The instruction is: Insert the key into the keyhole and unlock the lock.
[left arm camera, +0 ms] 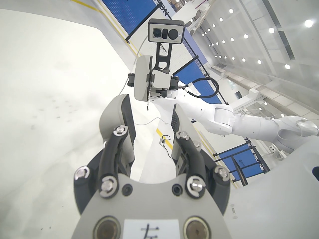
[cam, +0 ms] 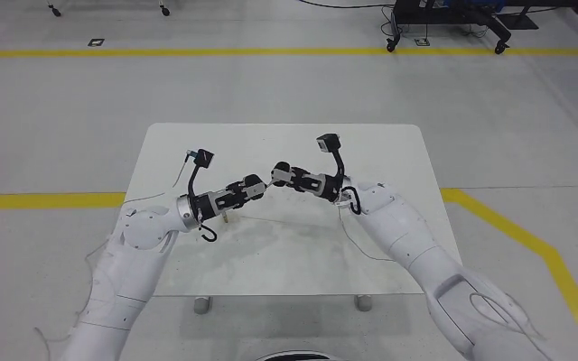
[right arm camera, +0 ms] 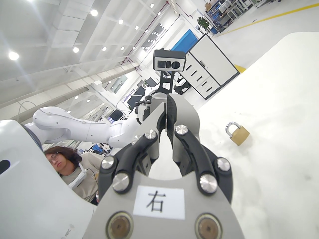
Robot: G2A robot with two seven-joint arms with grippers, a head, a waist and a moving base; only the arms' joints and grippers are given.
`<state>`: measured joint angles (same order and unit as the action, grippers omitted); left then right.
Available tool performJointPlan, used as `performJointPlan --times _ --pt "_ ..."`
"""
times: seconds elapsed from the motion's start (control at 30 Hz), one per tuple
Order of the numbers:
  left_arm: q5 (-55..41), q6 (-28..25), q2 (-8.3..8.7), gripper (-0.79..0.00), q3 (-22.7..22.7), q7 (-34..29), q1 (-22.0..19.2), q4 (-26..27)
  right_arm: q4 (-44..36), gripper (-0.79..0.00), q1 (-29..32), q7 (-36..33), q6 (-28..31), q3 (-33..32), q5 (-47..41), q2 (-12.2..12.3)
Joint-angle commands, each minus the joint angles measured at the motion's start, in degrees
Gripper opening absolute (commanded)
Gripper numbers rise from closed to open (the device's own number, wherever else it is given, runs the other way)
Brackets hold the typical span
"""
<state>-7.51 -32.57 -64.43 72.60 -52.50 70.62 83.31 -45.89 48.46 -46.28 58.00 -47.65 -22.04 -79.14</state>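
Right gripper [right arm camera: 166, 108] pinches what seems the key [left arm camera: 148, 105], likely offering it to the open left gripper [cam: 260, 188]; lock [right arm camera: 238, 133] lies apart.

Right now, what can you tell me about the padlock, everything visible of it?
The padlock is small, with a squarish brass-coloured body and a silvery curved shackle, both apparently metal. The shackle looks closed, though this is hard to confirm. It lies on the white table, set at a slant, alone on bare surface. Nothing touches it: the right gripper is well apart from it. Its keyhole cannot be made out, and no key shows in it.
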Motion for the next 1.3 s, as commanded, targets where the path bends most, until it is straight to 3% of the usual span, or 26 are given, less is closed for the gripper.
performJointPlan --times 0.0,0.2,0.37,0.67,0.77,0.8,0.87,1.07,1.27 --pt "0.39 0.29 -0.02 -0.560 -0.58 0.11 -0.17 0.05 0.63 -0.785 -0.24 0.00 0.00 0.04 0.28 -0.28" --pt "0.93 0.66 0.03 -0.594 -1.54 0.57 -0.31 0.04 1.63 -0.785 -0.77 0.00 0.00 0.24 1.39 -1.03" --pt "0.98 1.66 0.18 -0.785 -1.44 1.17 -0.61 -0.72 1.91 -0.785 -0.91 0.00 0.00 -0.09 1.99 -1.38" --pt "1.12 2.29 0.56 -0.785 -0.87 1.73 -0.44 -0.72 1.39 -0.785 -0.72 0.00 0.00 -0.89 3.92 -1.29" --pt "1.40 2.30 0.75 -0.785 -0.40 1.90 -0.26 -0.45 0.64 -0.603 -0.35 0.00 0.00 -1.28 4.55 -1.09" --pt "2.28 2.28 0.83 -0.785 -0.15 2.25 -0.26 -0.36 0.46 -0.576 -0.22 0.00 0.00 -1.40 4.70 -1.02" --pt "3.30 2.44 0.93 -0.785 0.05 3.08 0.00 -0.14 0.22 -0.600 -0.12 0.00 0.00 -1.47 5.15 -0.89" --pt "2.45 2.24 1.23 -0.785 0.73 2.78 0.06 -0.38 -0.22 -0.573 -0.08 0.00 0.00 -0.89 6.16 -0.66" --pt "2.59 1.99 1.47 -0.785 0.69 1.91 -0.06 -0.68 0.24 -0.668 -0.65 0.00 0.00 0.54 6.55 -0.75"
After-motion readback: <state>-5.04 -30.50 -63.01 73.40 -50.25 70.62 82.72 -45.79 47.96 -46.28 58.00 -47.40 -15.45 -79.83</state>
